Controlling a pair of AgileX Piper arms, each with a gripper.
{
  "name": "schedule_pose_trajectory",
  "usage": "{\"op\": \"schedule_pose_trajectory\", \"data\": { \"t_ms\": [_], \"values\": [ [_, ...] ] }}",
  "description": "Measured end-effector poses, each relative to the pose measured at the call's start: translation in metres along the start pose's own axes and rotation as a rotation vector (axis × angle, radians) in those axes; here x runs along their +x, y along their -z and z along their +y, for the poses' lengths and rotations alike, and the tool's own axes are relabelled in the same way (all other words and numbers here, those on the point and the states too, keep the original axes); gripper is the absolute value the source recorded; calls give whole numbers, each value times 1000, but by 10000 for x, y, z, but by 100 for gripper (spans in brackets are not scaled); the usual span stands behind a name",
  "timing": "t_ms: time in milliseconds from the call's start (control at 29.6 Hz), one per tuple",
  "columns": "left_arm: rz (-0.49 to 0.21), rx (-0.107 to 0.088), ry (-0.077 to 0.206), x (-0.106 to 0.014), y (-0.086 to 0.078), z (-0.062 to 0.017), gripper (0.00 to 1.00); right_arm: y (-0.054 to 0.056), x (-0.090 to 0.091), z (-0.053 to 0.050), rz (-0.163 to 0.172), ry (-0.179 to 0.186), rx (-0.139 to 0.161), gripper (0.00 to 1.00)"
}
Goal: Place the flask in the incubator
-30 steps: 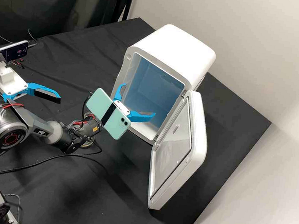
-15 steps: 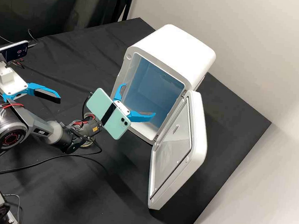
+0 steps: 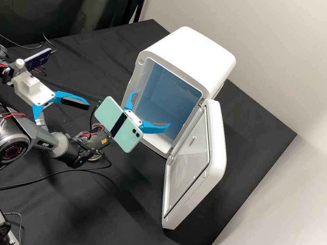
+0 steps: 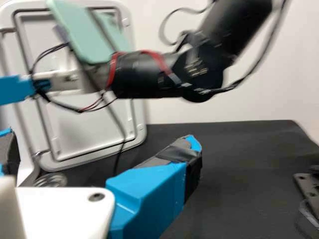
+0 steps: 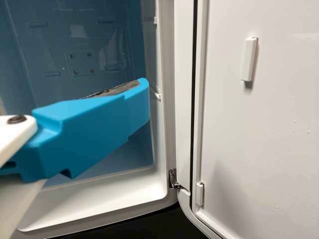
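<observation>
The white incubator (image 3: 191, 55) stands upright on the black bench, its blue chamber (image 3: 167, 91) exposed and its door (image 3: 196, 161) swung wide. My right gripper (image 3: 149, 109) is open at the chamber mouth with nothing between its fingers (image 5: 94, 124). A faint glassy shape (image 5: 117, 54) shows against the chamber's back wall; I cannot tell whether it is the flask. My left gripper (image 3: 64, 113) hangs open and empty over the bench, left of the incubator; one of its fingers (image 4: 159, 184) points toward the right arm.
A mint-green phone (image 3: 118, 123) is strapped on the right wrist, and a dark phone (image 3: 39, 57) on the left wrist. Black cables (image 3: 47, 174) trail across the bench. The bench edge (image 3: 240, 210) runs close to the open door.
My left arm has swung toward the incubator, bringing its open gripper closer to the right wrist. The right arm, incubator and door have not moved.
</observation>
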State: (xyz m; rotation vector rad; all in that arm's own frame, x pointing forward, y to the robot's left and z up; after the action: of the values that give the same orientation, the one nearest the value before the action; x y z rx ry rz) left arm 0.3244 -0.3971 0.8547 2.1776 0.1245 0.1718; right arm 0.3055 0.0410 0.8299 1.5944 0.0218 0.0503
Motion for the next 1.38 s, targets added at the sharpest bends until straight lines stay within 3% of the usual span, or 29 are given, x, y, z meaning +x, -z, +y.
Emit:
{"op": "schedule_pose_trajectory", "data": {
  "t_ms": [203,473,608,776,878,979,1114,1215,1283,1384],
  "values": [
    [55,-29,12,35,181,-12,100,0,0,0,0,0,0,100],
    [65,-27,14,54,308,-6,100,0,0,0,0,0,0,100],
    [64,-8,17,45,367,2,100,0,0,0,0,0,0,100],
    [17,41,20,39,382,3,100,0,0,0,0,0,0,100],
    [-29,69,3,39,398,-6,100,0,0,0,0,0,0,100],
    [-45,74,-10,43,425,-24,100,0,0,0,0,0,0,100],
    [-40,71,0,49,438,-51,100,0,0,0,0,0,0,100],
    [-28,80,11,33,471,-67,100,0,0,0,0,0,0,100],
    [-7,87,29,-16,521,-97,100,0,0,0,0,0,0,100],
    [20,79,65,-93,565,-148,100,0,0,0,0,0,0,100]
  ]
}}
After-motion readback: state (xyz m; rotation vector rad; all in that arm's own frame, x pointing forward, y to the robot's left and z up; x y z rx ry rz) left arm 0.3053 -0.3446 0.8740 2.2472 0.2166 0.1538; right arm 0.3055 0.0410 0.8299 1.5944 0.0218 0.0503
